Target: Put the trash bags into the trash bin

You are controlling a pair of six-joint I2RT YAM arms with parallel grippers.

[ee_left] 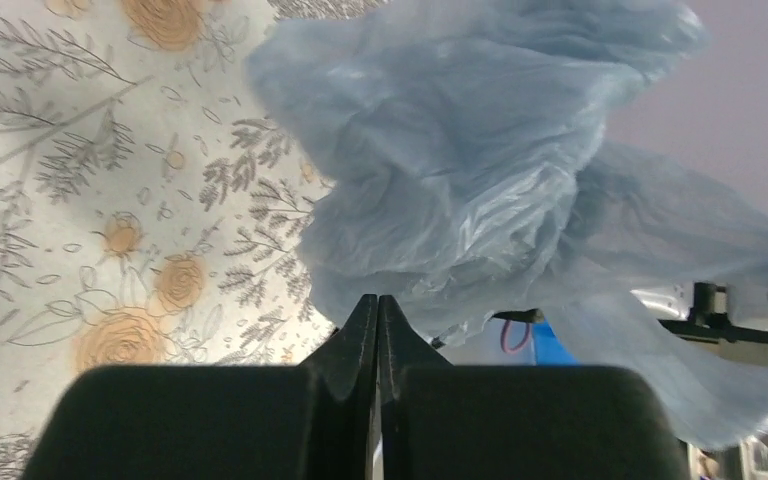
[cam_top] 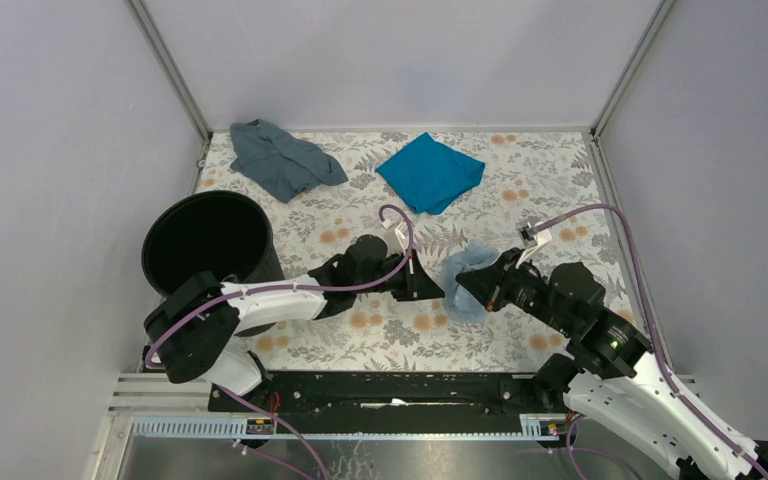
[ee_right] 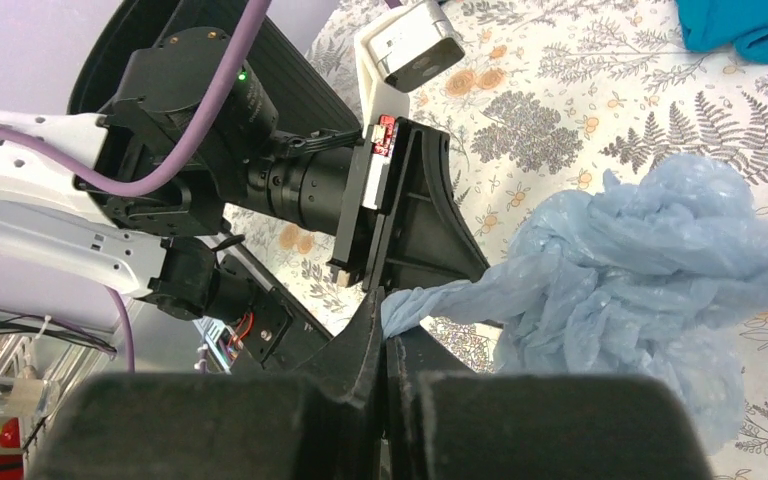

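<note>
so the trash bag is a crumpled pale blue wad hanging between the two arms over the middle of the bench, right of centre and well apart from the trash bin. it looks lifted clear of the floral surface rather than lying on it, and it is bunched, not spread.

the right claw is closed tight on a twisted tail of the film; that strand runs out of its tips and into the bulk of the wad. the left claw is closed to a hairline as well, with the bag's lower edge meeting its tips, so it seems to have a fold pinched too, though the film is too thin to see inside the seam. the two sets of tips sit almost nose to nose. my reading is a two-sided hold meant to pass the bag across or pull it open, since the film is bunched up and limp enough to sag from one pinch.

the bin stands upright at the left edge, mouth open, beside the left arm's base, which makes the left arm the natural carrier.

farther back lie a grey-blue cloth and a teal cloth, both apart from the bag.
</note>
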